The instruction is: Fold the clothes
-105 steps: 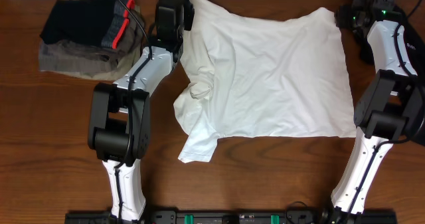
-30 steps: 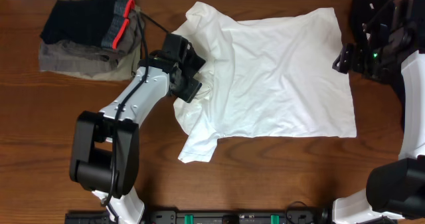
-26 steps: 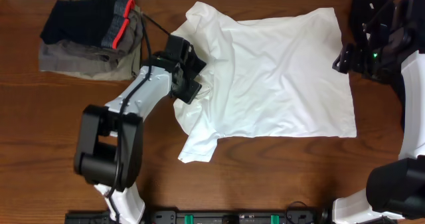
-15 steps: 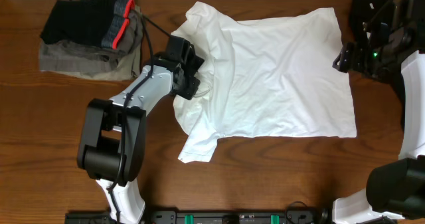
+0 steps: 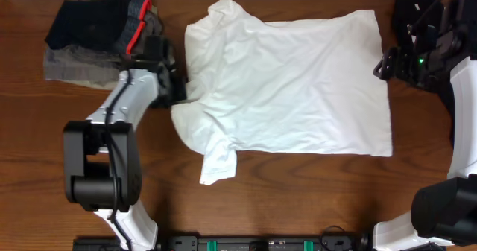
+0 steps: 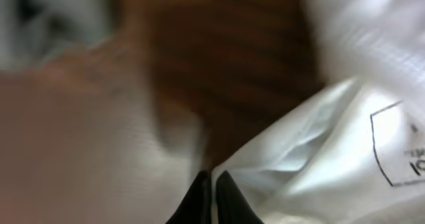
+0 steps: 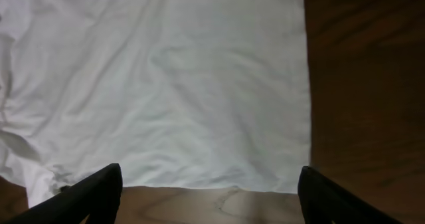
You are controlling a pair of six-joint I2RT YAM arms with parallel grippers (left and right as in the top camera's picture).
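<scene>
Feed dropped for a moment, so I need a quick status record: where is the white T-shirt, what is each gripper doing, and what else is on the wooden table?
garment: white short-sleeved cotton T-shirt, spread mostly flat on the brown wooden table, not yet folded
left gripper: shut, pinching the T-shirt's left edge between the two sleeves
right gripper: open, at the T-shirt's hem side, holding nothing
other: pile of dark and grey clothes with a red stripe, far left corner, apart from the T-shirt

Overhead: bright, even light, soft shadows; white T-shirt (image 5: 291, 80) nearly blown out. My left wrist view badly smeared, out of focus. Right wrist view sharp, dimmer.
</scene>
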